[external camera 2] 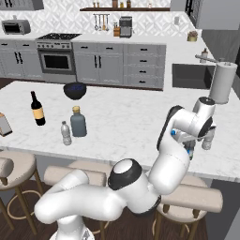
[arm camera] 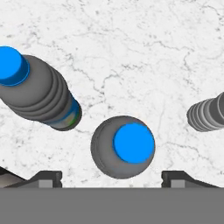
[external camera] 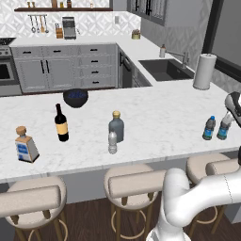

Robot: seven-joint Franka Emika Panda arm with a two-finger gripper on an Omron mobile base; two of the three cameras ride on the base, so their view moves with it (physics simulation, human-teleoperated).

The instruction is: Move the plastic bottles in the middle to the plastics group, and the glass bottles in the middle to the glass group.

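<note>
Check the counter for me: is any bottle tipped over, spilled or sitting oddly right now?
Nothing stands out. The wine bottle, the square bottle, the squat grey-blue bottle and the small pale bottle in front of it all stand upright, as does the blue-capped bottle under the open tool. No spill shows.

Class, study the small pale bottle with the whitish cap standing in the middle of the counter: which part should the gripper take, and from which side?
Grip the small pale bottle around its slim ribbed body below the cap, probably from above or from the stool side. It stands upright, and the squat glass bottle stands close behind it, so the far side is blocked.
</note>
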